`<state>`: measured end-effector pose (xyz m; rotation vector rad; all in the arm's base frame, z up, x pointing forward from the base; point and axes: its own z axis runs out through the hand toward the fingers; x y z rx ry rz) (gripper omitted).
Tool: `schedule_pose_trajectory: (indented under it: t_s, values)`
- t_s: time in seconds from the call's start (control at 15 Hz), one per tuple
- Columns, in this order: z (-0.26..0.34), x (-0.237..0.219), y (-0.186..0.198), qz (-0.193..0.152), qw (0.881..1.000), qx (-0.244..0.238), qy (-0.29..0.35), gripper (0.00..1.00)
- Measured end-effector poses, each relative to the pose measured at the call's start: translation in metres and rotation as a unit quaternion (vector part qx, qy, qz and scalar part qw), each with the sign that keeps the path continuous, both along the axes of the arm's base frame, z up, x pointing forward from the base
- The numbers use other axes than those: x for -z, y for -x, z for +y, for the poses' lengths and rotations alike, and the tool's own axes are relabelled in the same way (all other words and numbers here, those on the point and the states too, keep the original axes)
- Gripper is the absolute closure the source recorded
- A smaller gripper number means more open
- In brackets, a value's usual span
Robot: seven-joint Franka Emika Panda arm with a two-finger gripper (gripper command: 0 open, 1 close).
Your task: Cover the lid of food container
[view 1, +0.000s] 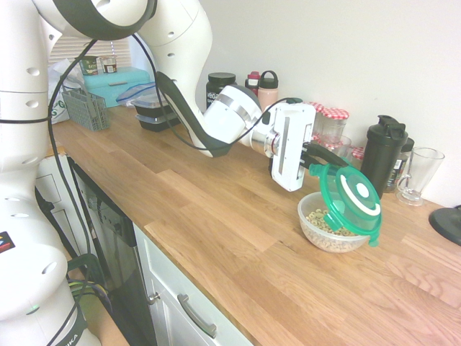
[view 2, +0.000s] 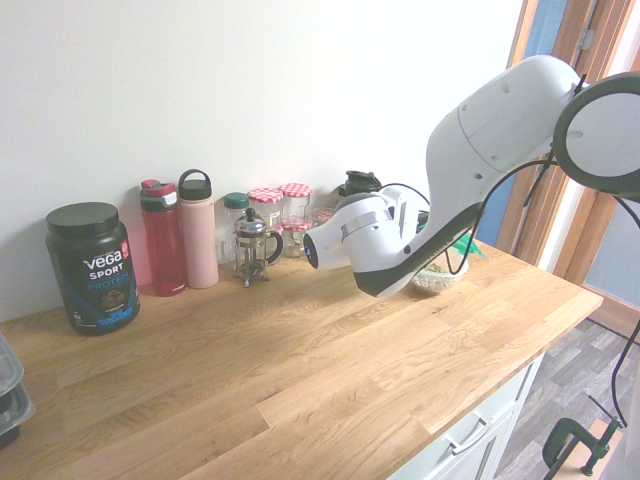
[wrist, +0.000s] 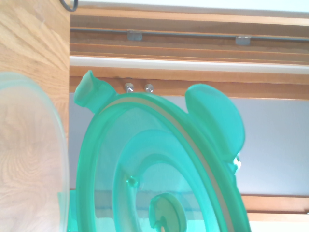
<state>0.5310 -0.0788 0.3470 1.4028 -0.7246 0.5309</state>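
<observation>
Honestly, the end effector (view 1: 322, 160) is clamped shut on the rim of the lid (view 1: 353, 196), holding it steeply tilted at right of centre in the first exterior view, low edge just over the food container (view 1: 333, 229) on the bench (view 1: 216, 216). My guess at the risk: let go at that angle and the lid slides off, or nudges the bowl and spills cereal. It needs levelling first. The only readable print is "Vega Sport Protein" on the black tub (view 2: 91, 265), left in the second exterior view.
</observation>
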Motion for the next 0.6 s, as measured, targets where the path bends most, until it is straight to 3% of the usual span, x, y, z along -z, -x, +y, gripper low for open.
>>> schedule_pose_trajectory:
  t_s: [0.6]
  values:
    - [0.0092,-0.0012,0.0079,-0.002,1.000,0.001,0.009,1.00]
